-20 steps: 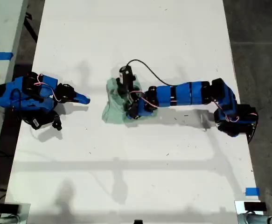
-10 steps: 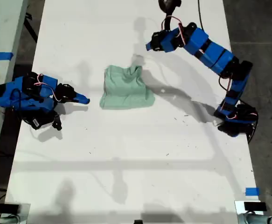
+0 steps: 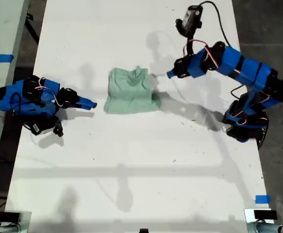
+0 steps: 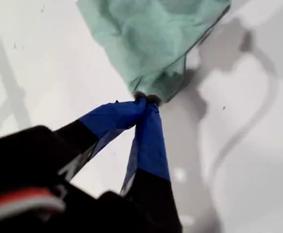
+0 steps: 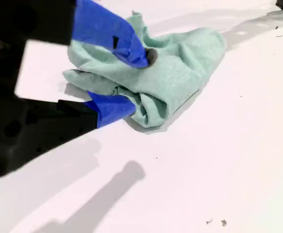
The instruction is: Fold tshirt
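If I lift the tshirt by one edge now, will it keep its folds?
Probably not: the tshirt lies in a soft, creased bundle, so it would likely flop open. It looks thin and light, so a push from my second gripper may bunch it or slide it on the smooth table.

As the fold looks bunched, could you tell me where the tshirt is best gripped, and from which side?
Probably the bunched corner of the tshirt at the exterior view's upper right, approached from that side by my first gripper, which hangs shut just off it. The cloth stands up in folds there, giving the fingers an edge to pinch.
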You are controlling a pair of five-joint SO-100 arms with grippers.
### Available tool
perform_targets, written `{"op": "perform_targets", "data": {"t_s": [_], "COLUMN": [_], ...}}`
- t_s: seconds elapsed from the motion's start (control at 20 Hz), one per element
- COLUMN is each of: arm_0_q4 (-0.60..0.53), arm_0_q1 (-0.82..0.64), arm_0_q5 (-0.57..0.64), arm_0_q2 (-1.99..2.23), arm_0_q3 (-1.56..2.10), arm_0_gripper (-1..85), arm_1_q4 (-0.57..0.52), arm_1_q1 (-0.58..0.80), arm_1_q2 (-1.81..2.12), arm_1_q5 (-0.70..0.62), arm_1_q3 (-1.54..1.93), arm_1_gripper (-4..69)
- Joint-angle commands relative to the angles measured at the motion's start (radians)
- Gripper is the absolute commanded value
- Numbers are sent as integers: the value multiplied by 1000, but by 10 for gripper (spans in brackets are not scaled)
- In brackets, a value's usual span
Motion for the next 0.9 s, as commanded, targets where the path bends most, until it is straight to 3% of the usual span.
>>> {"op": "perform_targets", "data": {"t_s": [0.0, 0.2, 0.3, 0.5, 0.75, 0.85], "arm_0_q4": [2, 2, 2, 2, 2, 2], "arm_0_q1": [78, 144, 149, 149, 149, 149], "arm_0_q5": [-17, -17, -17, -17, -17, -17], "arm_0_q2": [98, 98, 98, 98, 98, 98], "arm_0_q3": [11, 11, 11, 11, 11, 11], "arm_0_gripper": [156, 156, 156, 156, 156, 156], "arm_1_q4": [77, 97, 18, -91, -9, -14], "arm_1_q1": [-155, -308, -318, -270, -255, -258], "arm_1_q2": [379, 761, 713, 60, -646, -719], "arm_1_q5": [91, 216, 202, 52, -63, -61], "arm_1_q3": [238, 592, 575, 78, -658, -723], "arm_1_gripper": [-12, -12, -12, -12, -12, -12]}}
